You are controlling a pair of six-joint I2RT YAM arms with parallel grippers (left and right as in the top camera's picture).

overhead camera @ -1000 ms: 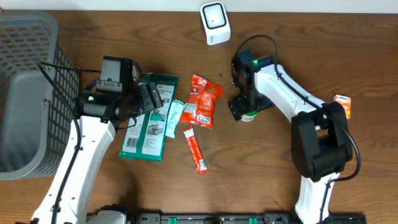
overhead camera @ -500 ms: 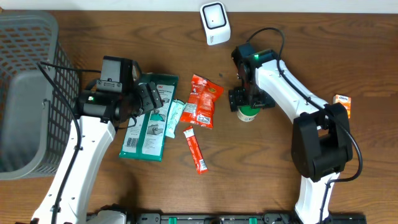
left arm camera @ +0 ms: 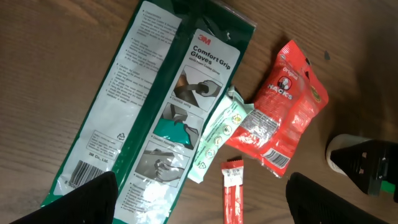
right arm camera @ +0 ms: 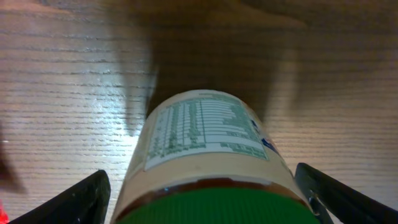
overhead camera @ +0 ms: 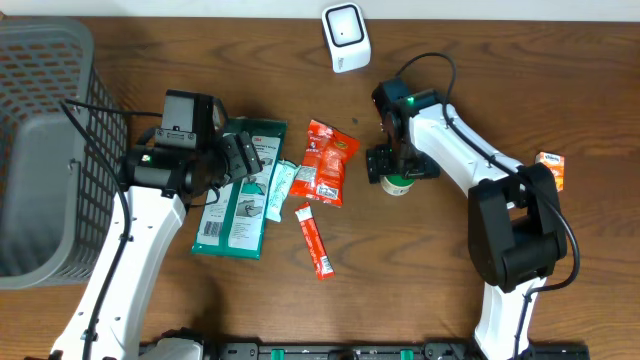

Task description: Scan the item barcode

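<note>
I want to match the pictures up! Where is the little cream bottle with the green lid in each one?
Overhead: the cream plastic bottle with the green lid sits right of centre.
Left wrist: only a pale bit of it peeks in at the right edge.
Right wrist: it fills the bottom middle.
Shared landmark: the crinkly red snack packet lies just left of the bottle in the overhead and left wrist views.
</note>
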